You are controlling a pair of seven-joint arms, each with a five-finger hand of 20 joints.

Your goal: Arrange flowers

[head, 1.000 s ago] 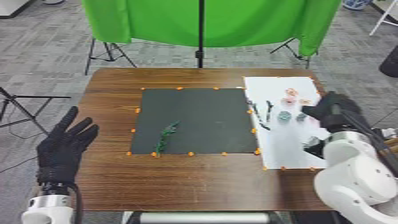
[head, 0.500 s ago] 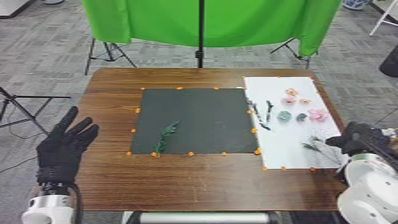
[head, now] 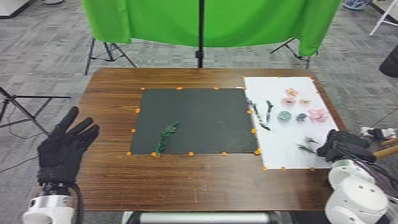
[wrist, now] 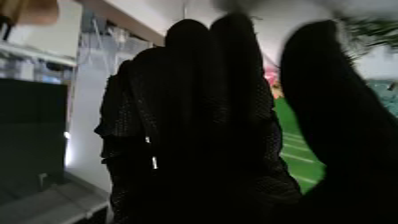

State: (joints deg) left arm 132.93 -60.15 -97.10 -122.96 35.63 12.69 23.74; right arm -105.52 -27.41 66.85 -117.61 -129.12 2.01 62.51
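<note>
Our right hand [head: 342,146] is slightly open at the white sheet's [head: 282,157] right edge. Let's pinch the small sprig [head: 306,149] on that sheet softly, near one end (no crushing!).

On the table [head: 195,185] we see a mat [head: 195,120] near the middle and a sheet [head: 275,155] just beside it on the right, reaching farther both back and forward. We find a sprig [head: 166,135] on the mat, left of centre, by the near edge. On the sheet, two twigs [head: 268,110] lie along the left side. Right of them we see a row of three flowers [head: 284,116], with three more blooms [head: 289,101] behind, and cut stems [head: 306,148] before the row. Behind the table hangs a cloth [head: 204,25].
</note>
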